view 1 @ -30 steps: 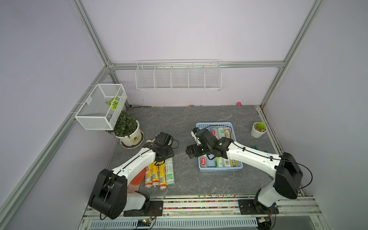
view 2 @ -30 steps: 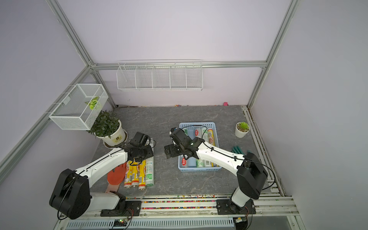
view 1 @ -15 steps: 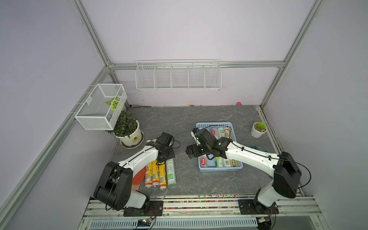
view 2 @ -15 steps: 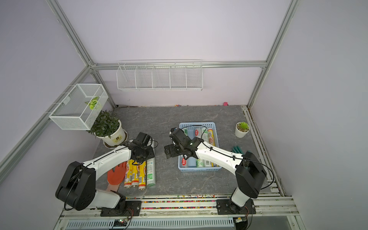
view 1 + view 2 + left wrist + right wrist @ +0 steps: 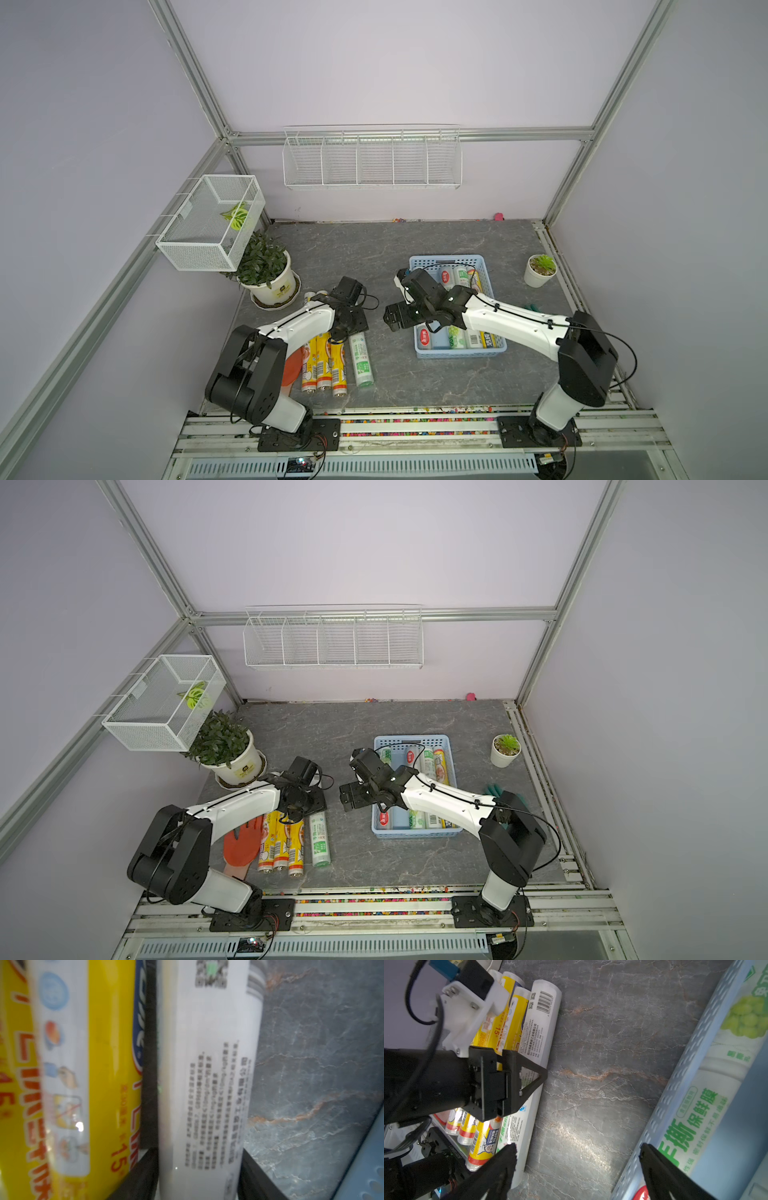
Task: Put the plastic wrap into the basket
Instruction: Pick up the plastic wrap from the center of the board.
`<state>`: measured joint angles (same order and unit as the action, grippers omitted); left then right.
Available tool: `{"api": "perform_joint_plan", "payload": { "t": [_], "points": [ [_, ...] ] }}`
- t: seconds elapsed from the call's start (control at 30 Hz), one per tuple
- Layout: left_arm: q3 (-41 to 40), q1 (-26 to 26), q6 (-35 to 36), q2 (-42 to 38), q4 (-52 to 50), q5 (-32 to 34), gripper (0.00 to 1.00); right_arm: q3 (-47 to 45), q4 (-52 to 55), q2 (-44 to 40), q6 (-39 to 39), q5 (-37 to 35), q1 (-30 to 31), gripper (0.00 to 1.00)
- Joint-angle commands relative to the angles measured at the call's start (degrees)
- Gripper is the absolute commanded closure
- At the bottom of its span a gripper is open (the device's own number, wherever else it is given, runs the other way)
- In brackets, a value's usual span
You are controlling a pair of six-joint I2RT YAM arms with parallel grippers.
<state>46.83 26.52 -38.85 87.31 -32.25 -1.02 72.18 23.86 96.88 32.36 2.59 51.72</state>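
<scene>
Whitish roll (image 5: 360, 357) lies flat — long axis parallel to the basket's (image 5: 459, 353).

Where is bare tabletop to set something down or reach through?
Free: the far strip between the back wall and the basket; the front strip between basket and rail. The lane between white roll and basket is narrower. Crowded: the yellow rolls beside the glove.

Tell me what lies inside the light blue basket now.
Inside the basket, ends of several plastic wrap rolls show: a yellow roll, a whitish green-printed roll, a red-labelled roll. The right arm covers their middles, so the exact count and the floor beneath cannot be seen.
</scene>
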Motion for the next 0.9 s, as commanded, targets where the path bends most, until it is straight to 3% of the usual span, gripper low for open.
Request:
{"api": "perform_joint_plan", "payload": {
  "t": [0.0, 0.47, 0.73, 0.87],
  "points": [
    [0.72, -0.07, 0.24, 1.34, -2.3, 0.41, 0.37, 1.21, -0.67, 0.58, 0.89, 0.4, 0.2, 0.02],
    [1.81, 0.29, 0.16, 6.81, -2.16, -1.01, 0.37, 0.51, -0.35, 0.42, 0.42, -1.13, 0.21, 0.02],
    [2.81, 1.77, -0.88, 7.31, -4.27, -0.05, 0.44, -0.93, -0.46, -1.32, 0.6, -3.87, 0.22, 0.03],
    [3.51, 2.98, -1.73, 6.68, -4.97, 0.19, 0.55, -1.87, -1.1, -2.46, 0.69, -5.11, 0.21, 0.02]
  ]
}}
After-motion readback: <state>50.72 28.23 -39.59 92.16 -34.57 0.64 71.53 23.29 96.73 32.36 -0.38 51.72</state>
